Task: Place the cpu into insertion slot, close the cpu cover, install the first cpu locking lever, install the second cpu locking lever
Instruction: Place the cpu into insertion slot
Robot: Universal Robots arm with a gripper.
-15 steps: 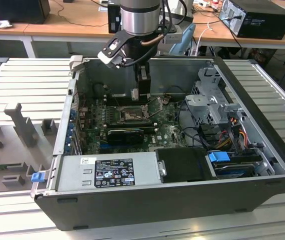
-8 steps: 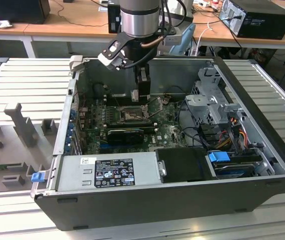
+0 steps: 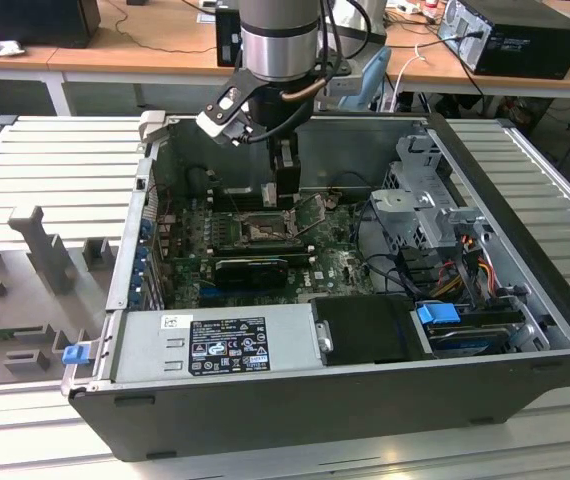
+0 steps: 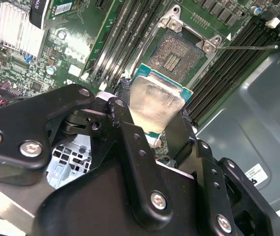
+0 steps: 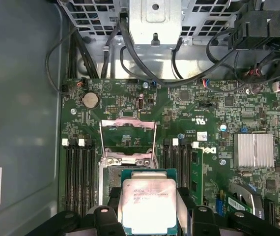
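My gripper (image 3: 285, 192) hangs inside the open computer case, just above the motherboard. It is shut on the cpu (image 5: 147, 204), a flat square chip with a pale silver face and green edge, gripped by two opposite sides between black fingers (image 4: 130, 135). In the second wrist view the cpu (image 4: 157, 103) hovers tilted, a short way off the insertion slot (image 4: 179, 51), whose dark contact field lies bare. The cpu cover (image 5: 128, 130) stands swung open on the far side of the insertion slot (image 5: 109, 173). A thin locking lever (image 4: 248, 47) sticks out beside the socket.
Black memory slots (image 5: 78, 167) flank the socket on both sides. A ribbed silver heatsink (image 5: 253, 150) sits on the board nearby. The case holds a power supply (image 3: 215, 340) in front, a drive cage (image 3: 430, 190) and cable bundles (image 3: 470, 260) at the exterior view's right.
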